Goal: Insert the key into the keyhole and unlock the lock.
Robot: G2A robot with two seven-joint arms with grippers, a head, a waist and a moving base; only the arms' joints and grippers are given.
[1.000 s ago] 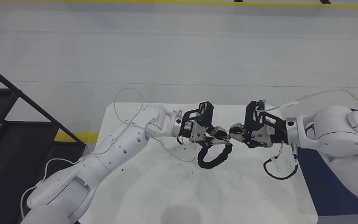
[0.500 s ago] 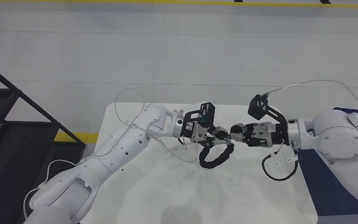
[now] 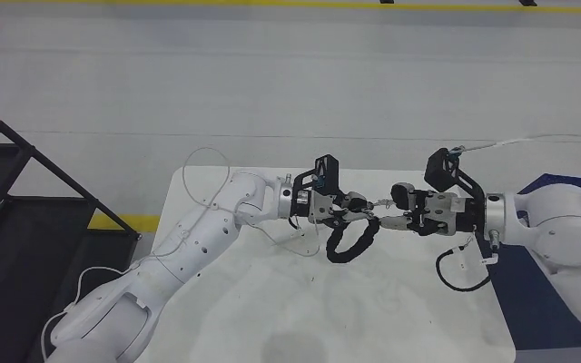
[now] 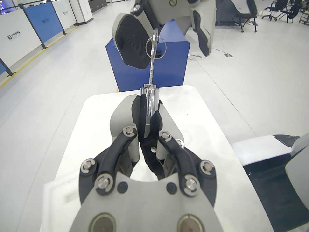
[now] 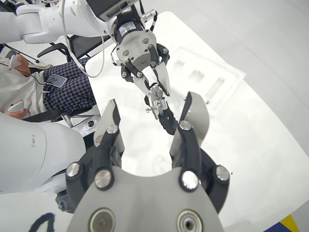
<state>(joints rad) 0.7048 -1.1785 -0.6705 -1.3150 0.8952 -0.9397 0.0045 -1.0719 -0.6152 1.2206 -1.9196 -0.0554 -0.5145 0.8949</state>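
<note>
**Status.** Over the last second the right gripper [image 4: 169, 56] has rolled at the wrist and drawn back a little from the left gripper [image 4: 148, 112]. It now stands open around the key [image 4: 151, 66]. Judged: insertion is done and a turn has probably been given. Whether the lock [image 4: 149, 102] has released cannot be told.

**1. Left gripper.** Grey metal fingers on black linkages, clamped on the lock.

**2. Lock.** A smooth, mirror-bright chrome cylinder standing out past the left fingertips. Its black, matt, sleeved cable [image 3: 352, 243] hangs in a loop below that gripper.

**3. Key.** A thin, flat silver blade seated in the end of the lock, just beyond the left fingertips and in line with the cylinder. A fine wire split ring [image 4: 165, 48] passes through its head.

**4. Right gripper.** It faces the left one with fingers spread either side of the key's head, and neither looks to press it. The pads [image 4: 131, 42] are black, mesh-textured and rounded.

**5. Table [image 4: 193, 112].** White, smooth and round-cornered, lying beneath both grippers.
</note>
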